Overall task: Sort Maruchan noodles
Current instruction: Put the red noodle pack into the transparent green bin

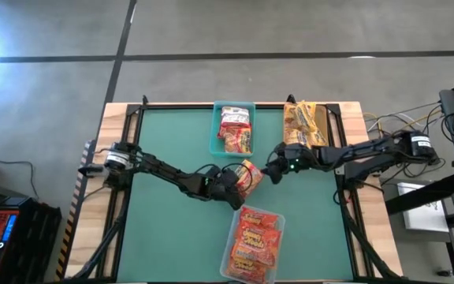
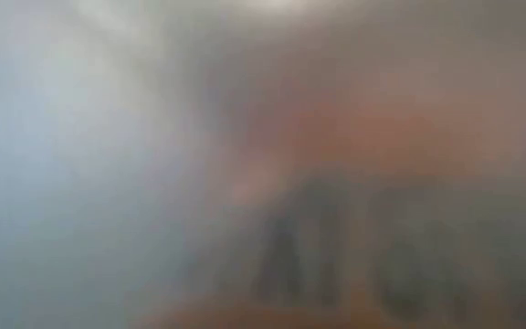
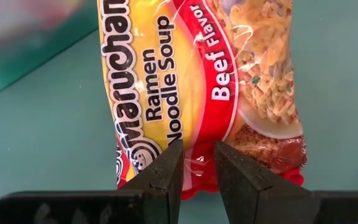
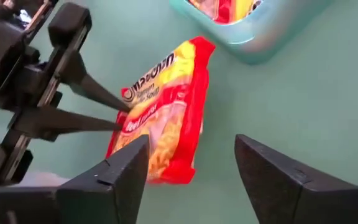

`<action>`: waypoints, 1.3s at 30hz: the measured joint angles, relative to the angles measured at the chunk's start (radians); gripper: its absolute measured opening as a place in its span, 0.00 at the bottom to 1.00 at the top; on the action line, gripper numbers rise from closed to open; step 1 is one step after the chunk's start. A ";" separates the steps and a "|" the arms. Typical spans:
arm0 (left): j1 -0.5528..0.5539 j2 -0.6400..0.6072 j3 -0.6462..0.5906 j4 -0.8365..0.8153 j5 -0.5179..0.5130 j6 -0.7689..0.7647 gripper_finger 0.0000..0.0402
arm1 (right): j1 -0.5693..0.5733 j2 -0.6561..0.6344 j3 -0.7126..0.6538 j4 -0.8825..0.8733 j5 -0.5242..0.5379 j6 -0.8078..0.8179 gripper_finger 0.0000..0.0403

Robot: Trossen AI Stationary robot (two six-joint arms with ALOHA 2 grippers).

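high view: both arms meet near the middle of the green table [image 1: 164, 237]. the left gripper [image 1: 239, 183] comes in from the left and its jaws are closed on the end of a yellow and red beef noodle packet [image 1: 248, 175], pinching the crimped edge. the left wrist view shows this closely: the packet [image 3: 191, 87] hangs out past the two dark fingers [image 3: 160, 177], its sealed end caught between their tips

the right gripper [image 1: 274, 170] reaches in from the right and sits just beside the same packet, on its far side from the left arm. in the right wrist view its jaws stand wide apart and hold nothing, with the packet [image 4: 163, 118] a little way ahead of them and the left gripper [image 4: 120, 115] clamped on the packet's edge

a teal bin [image 1: 234, 130] at the far middle of the table holds red and white packets. a tan bin [image 1: 306, 124] to its right holds yellow packets. a clear bin [image 1: 252, 244] near the front edge holds red-orange packets

the low view is only a blur and tells nothing
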 joint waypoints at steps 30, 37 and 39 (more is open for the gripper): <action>0.001 0.000 -0.005 -0.008 -0.046 -0.013 0.19 | -0.002 0.349 0.186 0.069 -0.141 -0.040 0.53; 0.001 0.000 -0.005 -0.008 -0.054 -0.022 0.19 | -0.001 0.325 0.186 0.070 -0.156 -0.049 0.46; -0.001 0.000 -0.005 -0.007 -0.056 -0.026 0.19 | -0.001 0.319 0.186 0.071 -0.158 -0.052 0.43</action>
